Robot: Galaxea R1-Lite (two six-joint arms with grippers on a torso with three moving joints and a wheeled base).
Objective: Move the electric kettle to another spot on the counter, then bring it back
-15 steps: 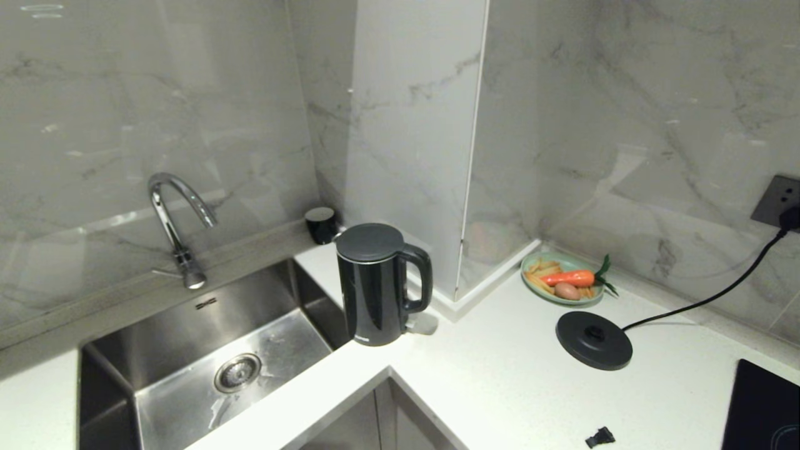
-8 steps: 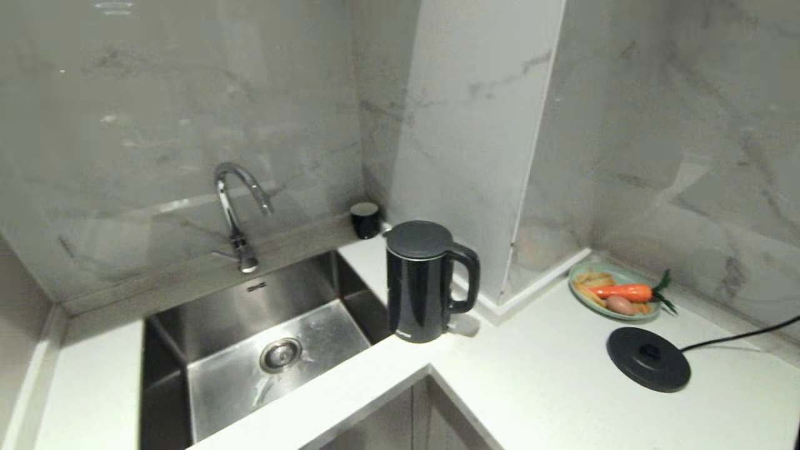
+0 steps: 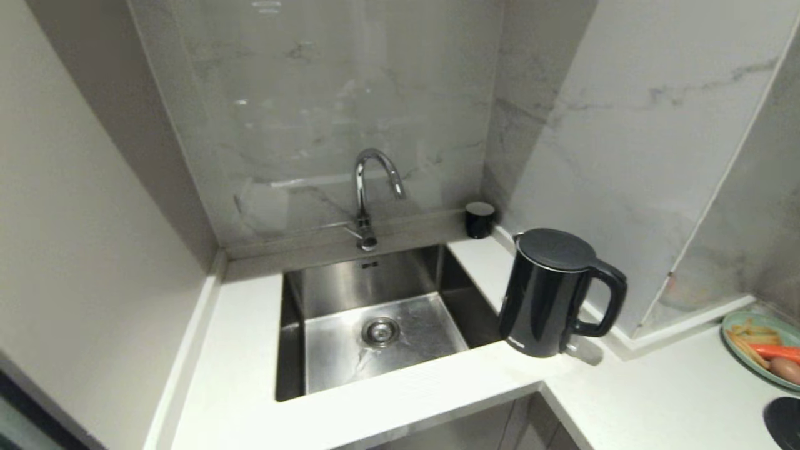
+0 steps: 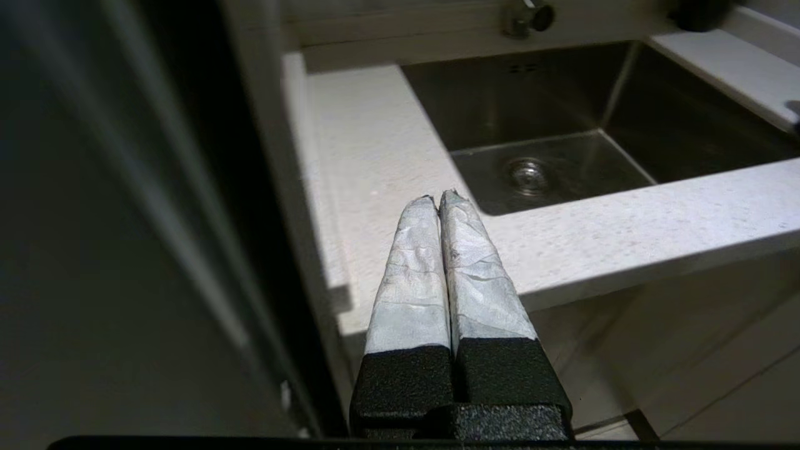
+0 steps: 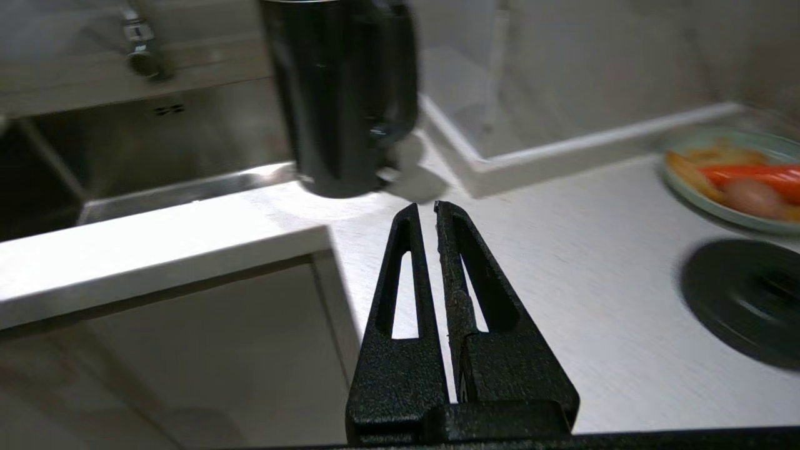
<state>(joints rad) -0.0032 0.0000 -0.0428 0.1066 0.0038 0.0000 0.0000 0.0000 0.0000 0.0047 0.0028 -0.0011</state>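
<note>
The electric kettle (image 3: 550,294), tall and glossy black with a loop handle on its right side, stands upright on the white counter (image 3: 400,400) at the sink's right corner. Neither arm appears in the head view. In the left wrist view my left gripper (image 4: 437,197) is shut, its taped fingers pressed together and empty, hovering by the counter's front edge (image 4: 625,231) left of the sink. The right wrist view shows my right gripper (image 5: 427,205) shut with nothing in it, low before the counter's inner corner, a short way from the kettle (image 5: 340,94).
A steel sink (image 3: 362,275) with a curved tap (image 3: 369,187) lies left of the kettle. A small black cup (image 3: 479,220) sits in the back corner. At far right are a green plate (image 3: 734,350) of food and the black base disc (image 3: 786,422). A wall closes the left side.
The whole head view has swung left, so the sink is now central and the kettle sits at the right. The kettle keeps its spot on the counter.
</note>
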